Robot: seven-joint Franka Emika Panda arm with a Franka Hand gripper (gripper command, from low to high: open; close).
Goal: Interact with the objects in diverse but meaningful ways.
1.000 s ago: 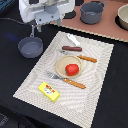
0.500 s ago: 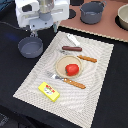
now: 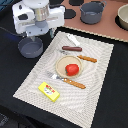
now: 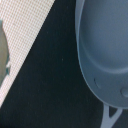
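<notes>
Saucepan [image 3: 30, 47], small and grey, sits on the dark table [image 3: 112, 100] just off the placemat's left edge in the exterior view, directly under the gripper [image 3: 36, 36]. Fills the right side of the wrist view too [image 4: 102, 45], rim close to the lens, apparently with the start of its handle. The jaws are partly open. Looks empty, not yet lifted.

On the placemat [image 3: 95, 107]: red tomato [image 3: 72, 69] on a small tan plate [image 3: 59, 66], brown sausage [image 3: 71, 48] just beyond it, white utensil [image 3: 73, 40] farther still, wooden-handled knife [image 3: 86, 58] to the right, wooden-handled fork [image 3: 70, 81] on the near side, yellow box [image 3: 48, 91] near the front-left corner. Grey pot [image 3: 92, 11] far off on the brown surface.

By judgement, early: everything laid out neatly, nothing inside either vessel, nothing held for certain. Left to do: grasp the saucepan or bring food to it.
</notes>
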